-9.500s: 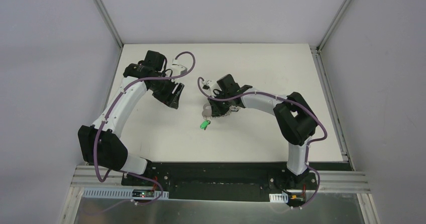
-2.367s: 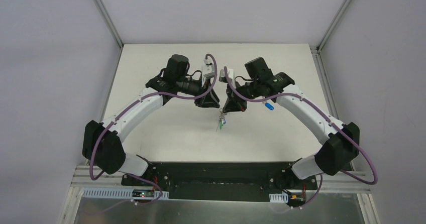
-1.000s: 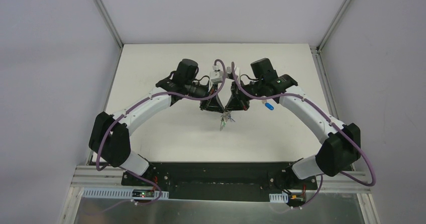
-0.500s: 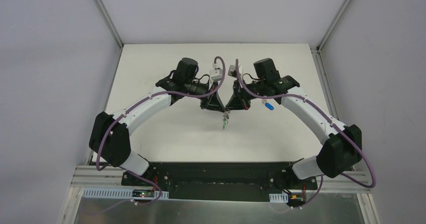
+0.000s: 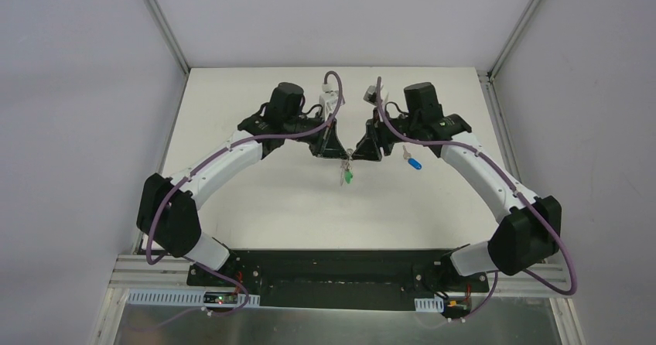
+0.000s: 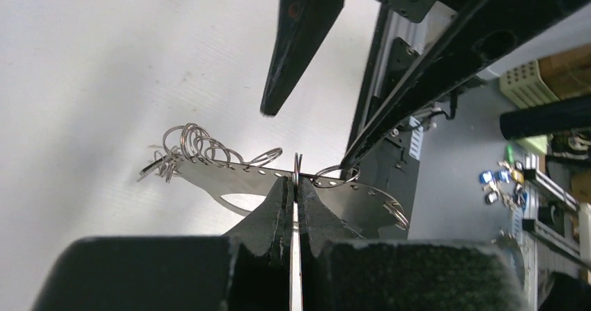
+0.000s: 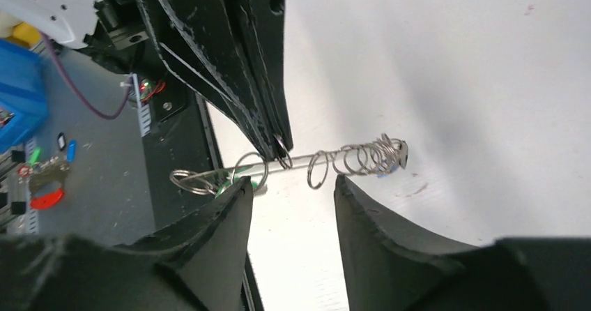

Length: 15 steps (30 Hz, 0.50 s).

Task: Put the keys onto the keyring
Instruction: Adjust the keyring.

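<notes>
So here's where it stands: the left gripper is pressed together on the thin edge of the keyring, holding it up off the table right in the middle between the two arms. The right gripper is spread apart with nothing in it. One finger sits either side of the row of little rings, and from the left wrist view one fingertip looks like it's touching or nearly touching a ring.

The green key dangles just under the keyring, so I'd guess that one is on. I can't tell from these views whether it's threaded all the way round its ring. The blue key is lying on the table just beside the right arm, well clear of the ring, so that's the one left to do.

What worries me:
- The left pinch is on a skinny bit of flat metal. Any nudge and the keyring could pivot in the jaws or drop out.
- The right fingers are super close to those loose rings. Pull away crooked and one could snag and yank the whole thing out of the left grip.
- If the green key is only half threaded, a swing could shake it off.
- The blue key is tiny and lying flat, so a slightly off grab probably just skids it across the table.
</notes>
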{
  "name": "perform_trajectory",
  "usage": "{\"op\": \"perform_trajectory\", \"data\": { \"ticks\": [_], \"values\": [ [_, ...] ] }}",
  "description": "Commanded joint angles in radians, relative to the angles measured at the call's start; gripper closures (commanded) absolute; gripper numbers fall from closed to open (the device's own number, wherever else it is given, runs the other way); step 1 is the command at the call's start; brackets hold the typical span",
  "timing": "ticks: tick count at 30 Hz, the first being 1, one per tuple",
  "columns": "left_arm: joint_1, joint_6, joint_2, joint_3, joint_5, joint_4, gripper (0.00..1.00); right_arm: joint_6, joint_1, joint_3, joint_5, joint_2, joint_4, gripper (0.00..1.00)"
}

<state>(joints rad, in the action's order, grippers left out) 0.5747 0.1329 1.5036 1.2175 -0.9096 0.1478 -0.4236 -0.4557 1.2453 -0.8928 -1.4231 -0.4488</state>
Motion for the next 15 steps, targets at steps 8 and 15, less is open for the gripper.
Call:
{"op": "perform_trajectory", "data": {
  "ticks": [8,15],
  "values": [
    [-0.004,0.151,-0.060,0.075,0.331,0.105,1.00,0.000,0.034,0.136,0.085,0.072,-0.065,0.36],
    [-0.004,0.200,-0.060,0.099,0.394,0.141,1.00,0.021,0.004,0.114,0.137,0.038,-0.028,0.31]
  ]
}}
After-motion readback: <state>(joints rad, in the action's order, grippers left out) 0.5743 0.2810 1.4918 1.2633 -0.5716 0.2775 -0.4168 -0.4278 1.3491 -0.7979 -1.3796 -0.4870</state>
